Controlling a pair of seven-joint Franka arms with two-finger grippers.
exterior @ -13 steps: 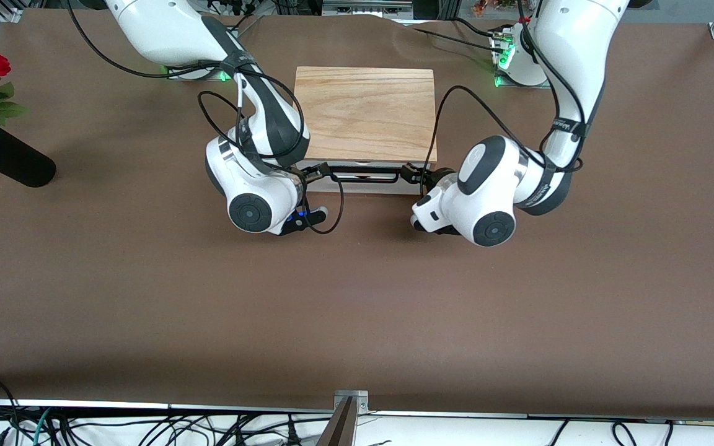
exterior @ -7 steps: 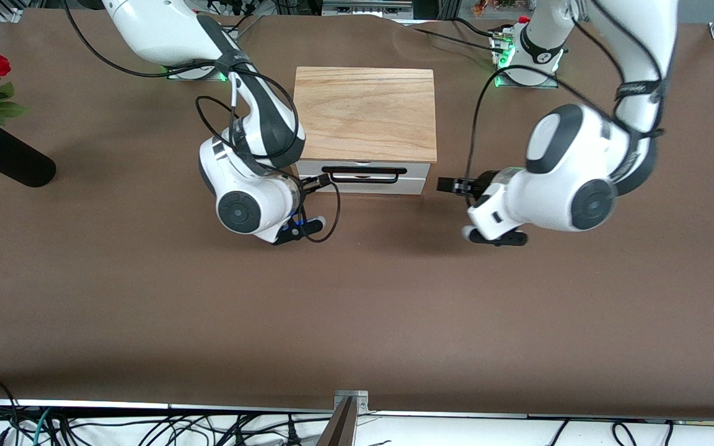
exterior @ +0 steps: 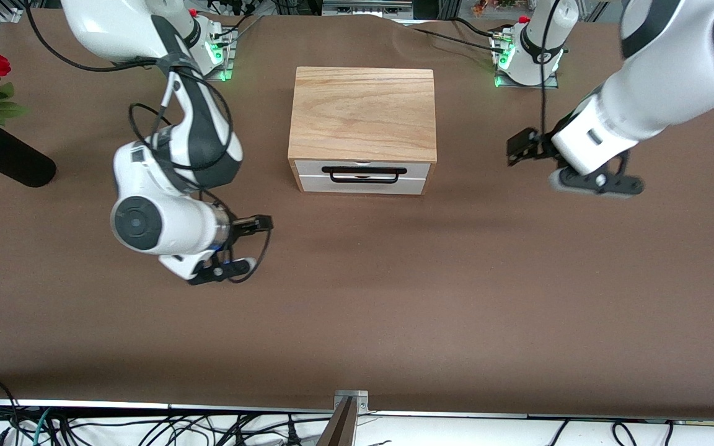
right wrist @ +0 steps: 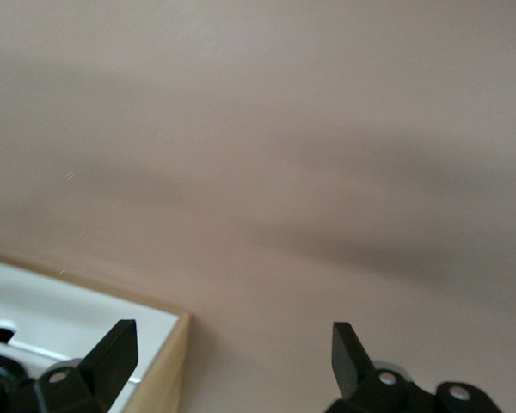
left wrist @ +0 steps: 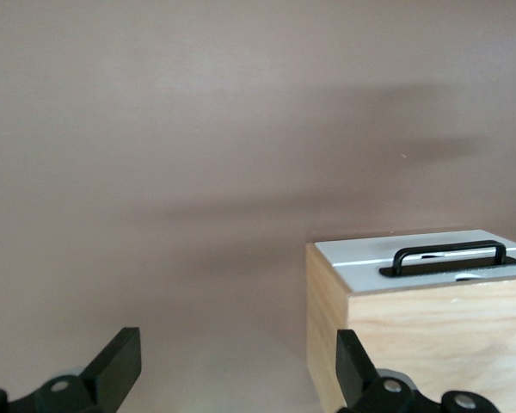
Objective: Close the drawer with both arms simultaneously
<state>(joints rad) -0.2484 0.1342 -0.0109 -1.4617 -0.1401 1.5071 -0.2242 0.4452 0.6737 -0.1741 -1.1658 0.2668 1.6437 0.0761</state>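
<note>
Showing drawer (exterior: 361,176) apparently shut; wrist views: fingers (left wrist: 120,366) spread.

The front view is looking down from high across the tabletop (exterior: 357,297), facing both arms' bases and taking in the whole surface. The left wrist view is looking past the left gripper (left wrist: 236,366) from high above the tabletop, catching the drawer (left wrist: 426,262) front and its box (left wrist: 413,344). The right wrist view is looking past the right gripper (right wrist: 232,357), seeing only a corner of the drawer (right wrist: 60,323). All three views are sharing the drawer (exterior: 362,176).
</note>
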